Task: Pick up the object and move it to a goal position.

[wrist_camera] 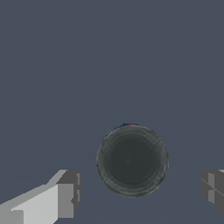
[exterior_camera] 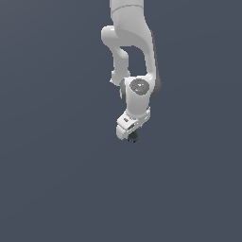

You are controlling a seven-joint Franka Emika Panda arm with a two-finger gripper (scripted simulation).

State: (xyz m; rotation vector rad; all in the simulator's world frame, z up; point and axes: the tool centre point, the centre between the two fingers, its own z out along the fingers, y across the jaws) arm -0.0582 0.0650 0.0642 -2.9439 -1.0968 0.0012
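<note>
You're lined up for the grab: gripper [wrist_camera: 139, 192] fingers spread wide, holding nothing, with the tin [wrist_camera: 132, 161] sitting between them. Next, drop lower and squeeze.

One round tin [wrist_camera: 132, 161] is in view, its dark grey top facing the wrist camera (a sliver of blue and red label shows at its rim). One robot arm [exterior_camera: 132, 52] carries one gripper [wrist_camera: 140, 194] with two fingers [wrist_camera: 68, 199]. In the exterior view the tin is probably the dark speck under the gripper.
</note>
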